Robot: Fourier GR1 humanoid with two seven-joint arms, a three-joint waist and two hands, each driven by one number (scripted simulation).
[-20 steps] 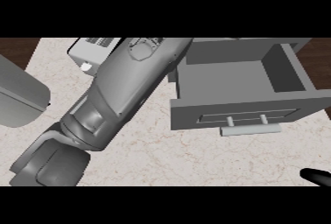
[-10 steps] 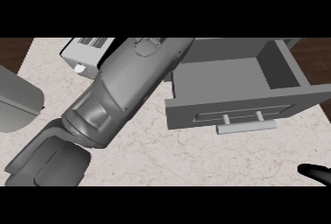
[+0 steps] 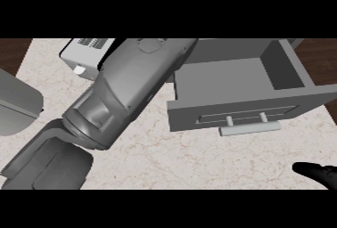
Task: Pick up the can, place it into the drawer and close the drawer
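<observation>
Stretching diagonally toward the far side, the left forearm (image 3: 128,93) covers much of the counter (image 3: 191,160) — its hand and the can are hidden. The drawer (image 3: 247,95) stands open, far right. Only dark fingertips of the right hand (image 3: 319,173) are seen near right — grip cannot be told.

We have a single head view, looking steeply down on the marble counter (image 3: 197,156), close above the left forearm (image 3: 125,93), the open drawer (image 3: 244,84) at upper right, no second view.
</observation>
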